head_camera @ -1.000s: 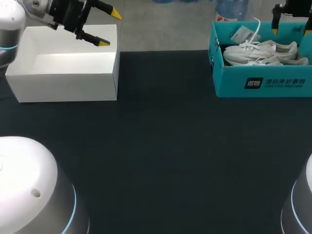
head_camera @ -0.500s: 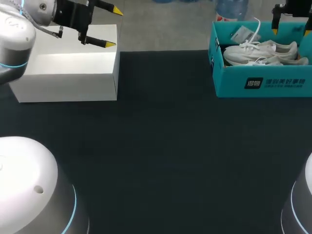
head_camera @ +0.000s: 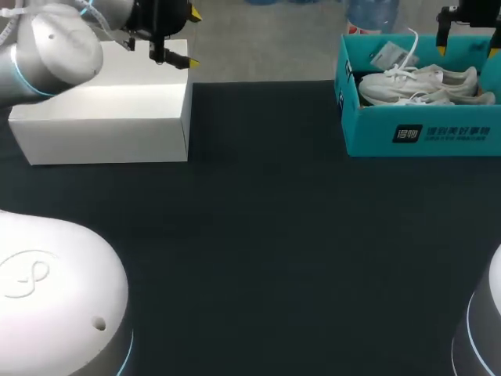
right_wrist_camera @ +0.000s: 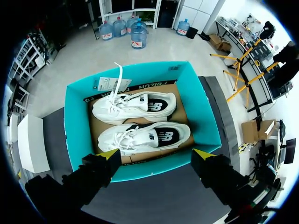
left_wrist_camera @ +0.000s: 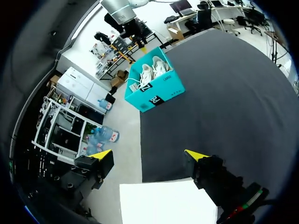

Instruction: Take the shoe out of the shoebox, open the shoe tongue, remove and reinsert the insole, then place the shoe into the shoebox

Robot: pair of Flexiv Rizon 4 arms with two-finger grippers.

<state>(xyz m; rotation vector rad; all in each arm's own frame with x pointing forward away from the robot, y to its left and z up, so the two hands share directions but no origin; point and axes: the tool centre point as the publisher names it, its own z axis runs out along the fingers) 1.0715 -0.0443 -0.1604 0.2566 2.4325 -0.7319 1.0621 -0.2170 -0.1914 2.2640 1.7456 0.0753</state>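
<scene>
**Both sneakers in the shoebox, both grippers released**

Teal shoebox (head_camera: 423, 135): stands open at the far right of the dark table (head_camera: 274, 235). Holds two white sneakers on brown card, the farther sneaker (right_wrist_camera: 135, 105) and the nearer sneaker (right_wrist_camera: 145, 136) lying side by side, laces loose, a hang tag (right_wrist_camera: 114, 84) at the box's far wall. In the head view, partly hidden behind the box wall.

Right gripper (right_wrist_camera: 158, 154): hangs above the shoebox's near wall, fingers wide apart, touching nothing. Mostly cut off in the head view.

Left gripper (head_camera: 192, 39): hangs over the far right corner of the white box (head_camera: 102, 117), fingers spread, empty.
</scene>
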